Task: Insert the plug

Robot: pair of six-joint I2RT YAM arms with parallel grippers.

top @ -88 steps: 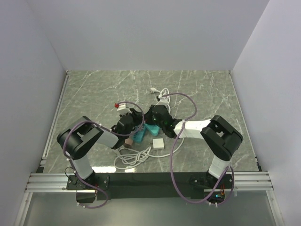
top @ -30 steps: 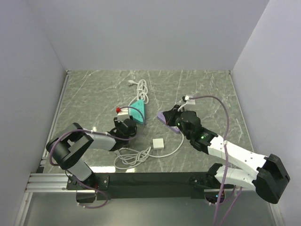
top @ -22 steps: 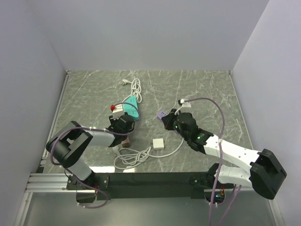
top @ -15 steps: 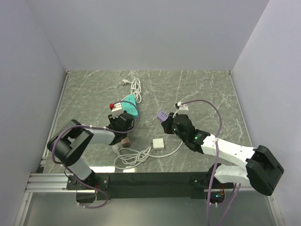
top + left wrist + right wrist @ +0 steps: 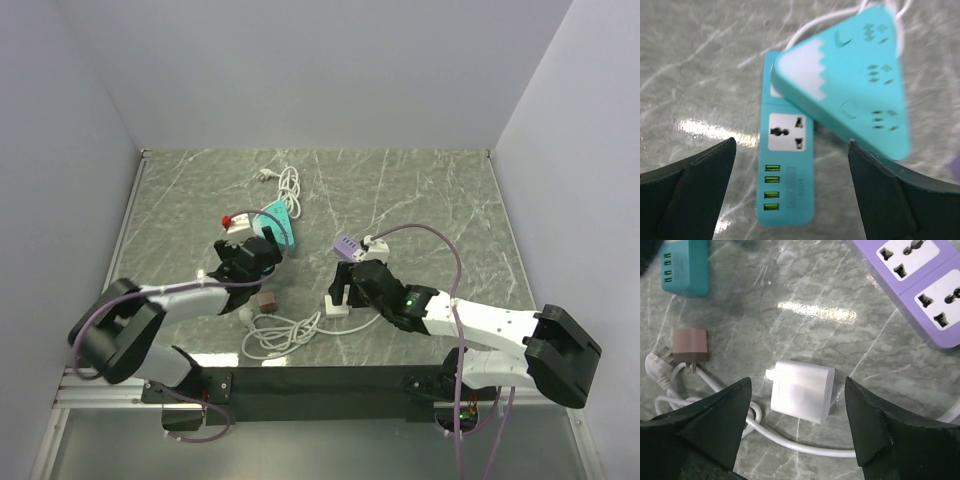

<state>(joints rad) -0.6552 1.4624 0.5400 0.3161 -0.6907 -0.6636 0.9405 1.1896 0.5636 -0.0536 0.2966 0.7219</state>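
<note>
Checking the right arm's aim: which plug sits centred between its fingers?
The flat white square plug; the brownish cube adapter and small pronged cable end lie off to one side.

Plug (image 5: 801, 392): flat white square block with rounded corners, lying flat on its broad face on the table (image 5: 440, 200) and not plugged into anything. A small metal nub shows at its 10 o'clock corner in the right wrist view. In the top view the plug (image 5: 336, 308) sits at roughly 6 o'clock from table centre. The purple power strip's thin white cable (image 5: 790, 444) curves past at the plug's 6 o'clock, and a loose coil (image 5: 280, 335) lies at the plug's 8 o'clock.
</note>
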